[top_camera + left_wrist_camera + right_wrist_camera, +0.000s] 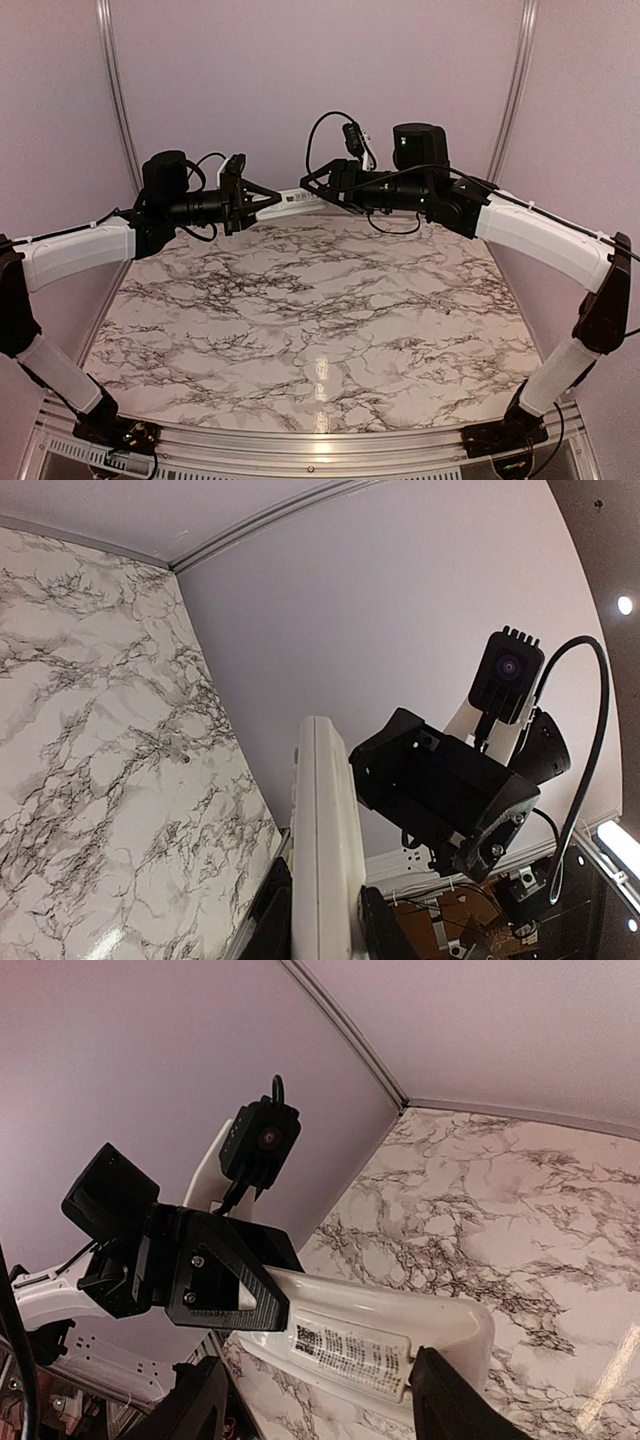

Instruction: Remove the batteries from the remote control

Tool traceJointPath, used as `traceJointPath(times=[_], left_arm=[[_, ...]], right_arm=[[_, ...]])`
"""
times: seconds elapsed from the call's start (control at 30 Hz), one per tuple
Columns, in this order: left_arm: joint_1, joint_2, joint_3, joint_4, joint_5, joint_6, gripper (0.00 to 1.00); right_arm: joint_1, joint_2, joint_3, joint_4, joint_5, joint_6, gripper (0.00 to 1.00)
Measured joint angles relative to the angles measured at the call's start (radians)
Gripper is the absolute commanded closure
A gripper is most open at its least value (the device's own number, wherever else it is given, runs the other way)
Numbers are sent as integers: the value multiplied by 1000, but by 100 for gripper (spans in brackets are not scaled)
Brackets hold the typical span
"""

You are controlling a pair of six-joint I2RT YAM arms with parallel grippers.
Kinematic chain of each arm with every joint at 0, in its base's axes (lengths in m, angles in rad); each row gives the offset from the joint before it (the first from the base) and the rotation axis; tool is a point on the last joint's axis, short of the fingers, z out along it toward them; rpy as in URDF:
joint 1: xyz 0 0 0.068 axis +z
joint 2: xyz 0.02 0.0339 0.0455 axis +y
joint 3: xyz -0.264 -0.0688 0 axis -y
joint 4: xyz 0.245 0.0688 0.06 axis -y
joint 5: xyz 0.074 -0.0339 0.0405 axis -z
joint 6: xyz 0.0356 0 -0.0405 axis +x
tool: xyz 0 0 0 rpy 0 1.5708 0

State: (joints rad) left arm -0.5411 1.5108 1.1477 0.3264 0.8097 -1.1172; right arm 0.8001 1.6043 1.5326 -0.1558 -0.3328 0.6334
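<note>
The white remote control is held in the air over the table's back edge, with my left gripper shut on one end of it. In the left wrist view the remote control stands edge-on between the two dark fingers. My right gripper straddles the other end of the remote control, whose printed label faces this camera. Its jaws are open: one finger touches the remote's edge and the other stands apart. The batteries are hidden.
The marble table top lies below both raised arms. The pale back wall is close behind the grippers, with metal frame posts at the corners. My right gripper and its camera show large in the left wrist view.
</note>
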Motion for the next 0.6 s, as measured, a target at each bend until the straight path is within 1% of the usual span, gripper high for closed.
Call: traceJointPath(times=[0.23,0.6], left_arm=[[0,0,-12,32,11,-3,100],[0,0,-38,101,55,-5,100]], right_arm=[[-2,-13,-18,16,-8,14,42],[-16,-53,-88,92,-84,59,44]])
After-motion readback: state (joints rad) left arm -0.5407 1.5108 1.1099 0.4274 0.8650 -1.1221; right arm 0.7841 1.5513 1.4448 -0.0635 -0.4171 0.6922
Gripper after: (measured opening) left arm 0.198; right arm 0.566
